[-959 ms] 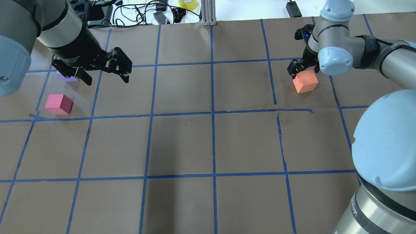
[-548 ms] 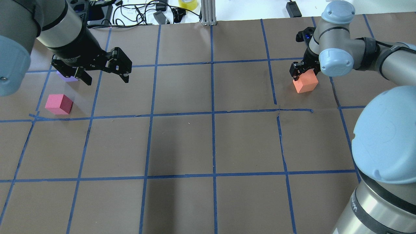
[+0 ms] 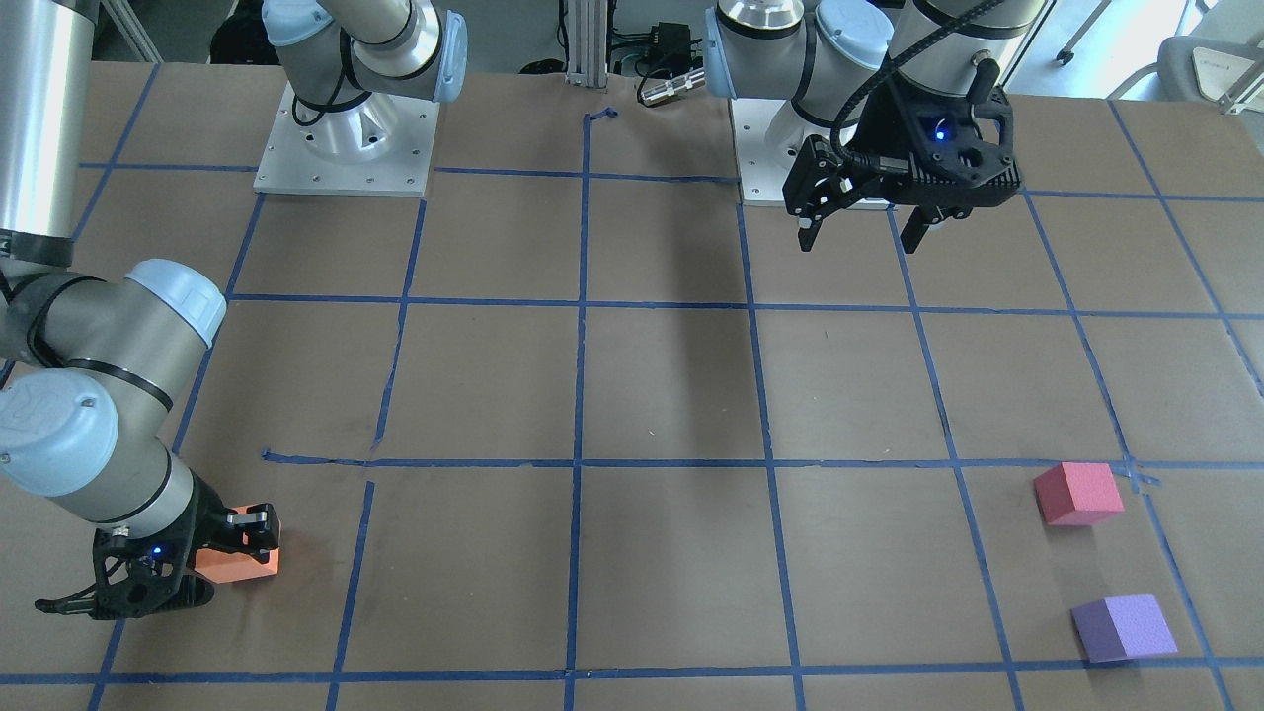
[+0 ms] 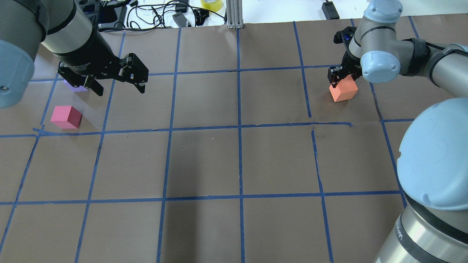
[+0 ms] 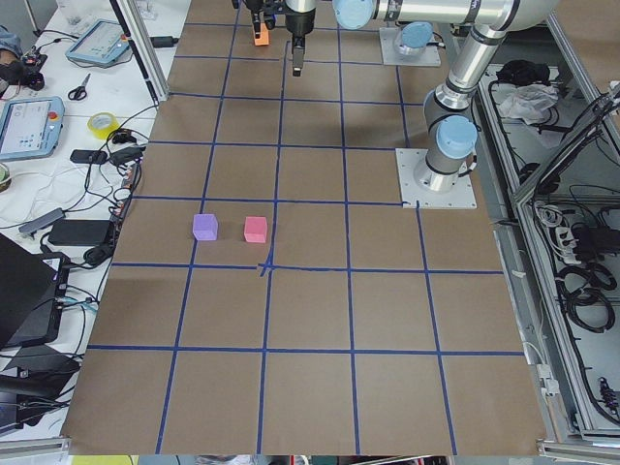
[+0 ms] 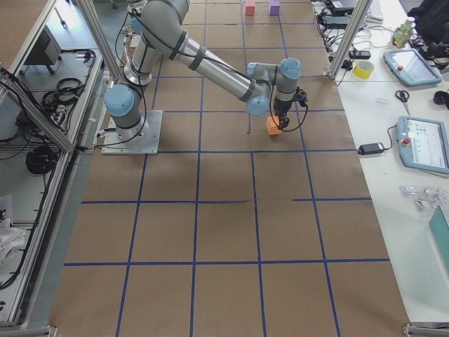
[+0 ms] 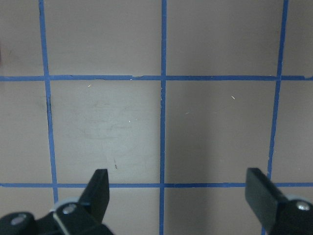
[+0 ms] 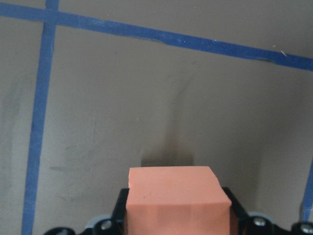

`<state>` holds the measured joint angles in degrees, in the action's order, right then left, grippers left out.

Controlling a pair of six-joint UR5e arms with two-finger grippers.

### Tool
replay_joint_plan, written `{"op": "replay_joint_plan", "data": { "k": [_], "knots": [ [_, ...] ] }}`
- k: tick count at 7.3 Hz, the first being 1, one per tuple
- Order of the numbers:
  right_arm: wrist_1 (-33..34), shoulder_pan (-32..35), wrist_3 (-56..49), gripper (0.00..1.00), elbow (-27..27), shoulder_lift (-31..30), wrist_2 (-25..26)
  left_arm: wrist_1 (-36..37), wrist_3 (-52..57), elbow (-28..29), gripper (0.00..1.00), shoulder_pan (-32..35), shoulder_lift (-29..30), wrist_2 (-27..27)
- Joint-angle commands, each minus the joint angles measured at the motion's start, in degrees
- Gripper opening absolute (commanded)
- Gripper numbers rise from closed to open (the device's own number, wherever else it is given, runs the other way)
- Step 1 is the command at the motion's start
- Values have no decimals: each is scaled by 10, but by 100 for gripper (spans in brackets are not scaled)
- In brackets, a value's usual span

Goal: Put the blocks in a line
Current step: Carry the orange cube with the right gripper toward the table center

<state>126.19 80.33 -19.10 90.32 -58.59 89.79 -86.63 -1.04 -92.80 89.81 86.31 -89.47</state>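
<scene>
My right gripper (image 4: 340, 80) is shut on the orange block (image 4: 343, 93) at the far right of the table. In the right wrist view the orange block (image 8: 176, 200) sits between the fingers, low over the brown paper, and casts a shadow ahead. My left gripper (image 4: 120, 90) hangs open and empty above the far left; its fingers (image 7: 98, 191) frame bare paper. The pinkish-red block (image 4: 65, 117) lies in front of it and to its left. The purple block (image 4: 75, 87) is partly hidden behind the left gripper; it shows fully in the front view (image 3: 1124, 627), next to the pinkish-red block (image 3: 1078, 492).
Brown paper with a blue tape grid (image 4: 239, 128) covers the table. Cables, a yellow tape roll (image 4: 211, 3) and an aluminium post (image 4: 234, 14) stand past the far edge. The arm base plates (image 3: 346, 148) sit at the robot's side.
The right gripper has closed on the orange block. The left arm and the other two blocks have not moved.
</scene>
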Motion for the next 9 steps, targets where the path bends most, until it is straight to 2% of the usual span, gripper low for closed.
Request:
{"op": "replay_joint_plan", "data": {
  "k": [1,4,5,9],
  "knots": [
    [-15,33,79,0,-27,-15,-22,1,1,0,100,-1,0,0],
    [-23,166,301,0,-74,-7,-27,1,0,0,100,-1,0,1],
    [-23,200,359,0,-90,4,-53,1,1,0,100,-1,0,0],
    [-16,302,490,0,-181,100,-60,1,1,0,100,-1,0,1]
  ]
}}
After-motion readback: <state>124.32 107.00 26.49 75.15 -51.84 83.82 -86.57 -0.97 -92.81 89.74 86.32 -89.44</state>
